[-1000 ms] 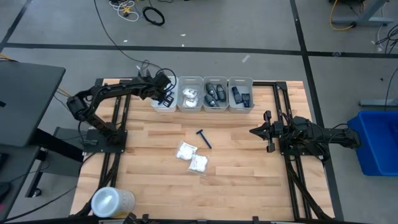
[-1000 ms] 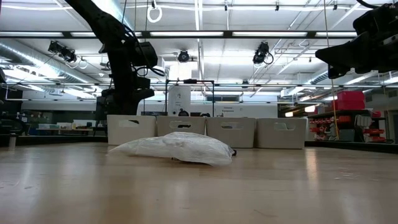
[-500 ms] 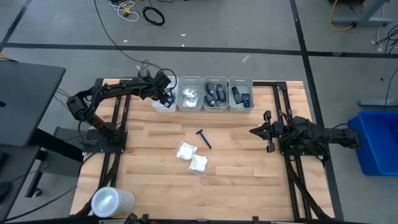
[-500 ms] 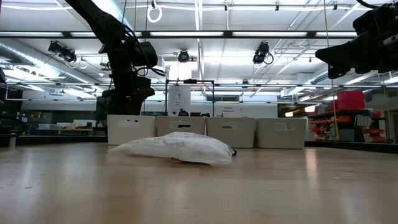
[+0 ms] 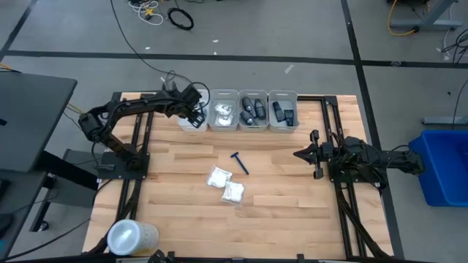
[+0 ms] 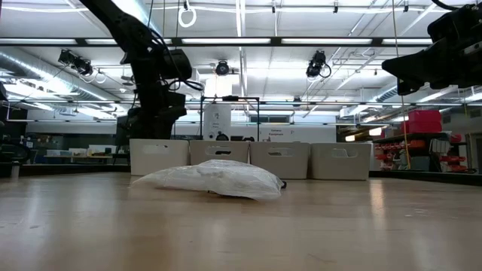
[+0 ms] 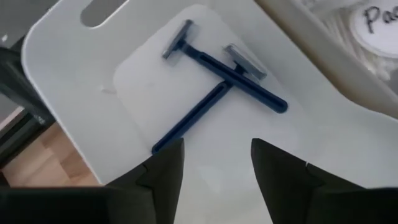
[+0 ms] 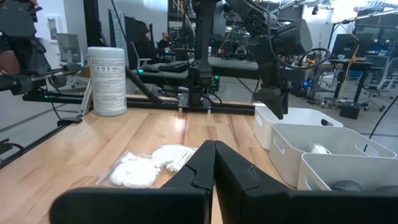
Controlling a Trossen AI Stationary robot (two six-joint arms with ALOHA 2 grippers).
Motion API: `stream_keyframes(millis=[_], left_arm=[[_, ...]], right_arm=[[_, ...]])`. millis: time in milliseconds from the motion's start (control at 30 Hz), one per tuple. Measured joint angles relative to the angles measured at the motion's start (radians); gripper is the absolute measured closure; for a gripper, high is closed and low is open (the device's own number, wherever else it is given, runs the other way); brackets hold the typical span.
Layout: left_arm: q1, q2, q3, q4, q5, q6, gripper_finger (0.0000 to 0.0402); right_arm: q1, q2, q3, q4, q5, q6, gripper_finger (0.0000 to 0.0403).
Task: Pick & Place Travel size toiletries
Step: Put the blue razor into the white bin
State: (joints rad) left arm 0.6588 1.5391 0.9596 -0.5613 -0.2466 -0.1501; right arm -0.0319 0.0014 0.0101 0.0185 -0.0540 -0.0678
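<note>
My left gripper [image 5: 196,111] [image 7: 214,146] hangs open above the leftmost of several white bins [image 5: 191,121] at the table's far edge. Two dark blue razors [image 7: 217,81] lie crossed on that bin's floor, below and clear of the fingers. A third razor [image 5: 238,162] lies flat on the table's middle. Two white packets [image 5: 218,177] [image 5: 234,191] rest just nearer. Dark oblong containers [image 5: 254,111] fill the two right bins. My right gripper [image 5: 298,155] [image 8: 213,162] waits shut and empty at the table's right side.
A round lidded tub [image 5: 131,237] stands at the table's near left corner. The second bin [image 5: 224,113] holds white packets. Bare wood lies between the bins and the loose razor, and right of the packets.
My left gripper has opened over the leftmost bin while staying where it was. Nothing on the table has shifted.
</note>
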Motion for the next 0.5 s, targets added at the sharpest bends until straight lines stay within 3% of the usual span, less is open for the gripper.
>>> stream_keyframes(millis=[500], left_arm=[[-0.025, -0.01, 0.0, 0.005, 0.015, 0.053, 0.0276]], right_arm=[[0.0, 0.0, 0.0, 0.0, 0.0, 0.0, 0.0389]])
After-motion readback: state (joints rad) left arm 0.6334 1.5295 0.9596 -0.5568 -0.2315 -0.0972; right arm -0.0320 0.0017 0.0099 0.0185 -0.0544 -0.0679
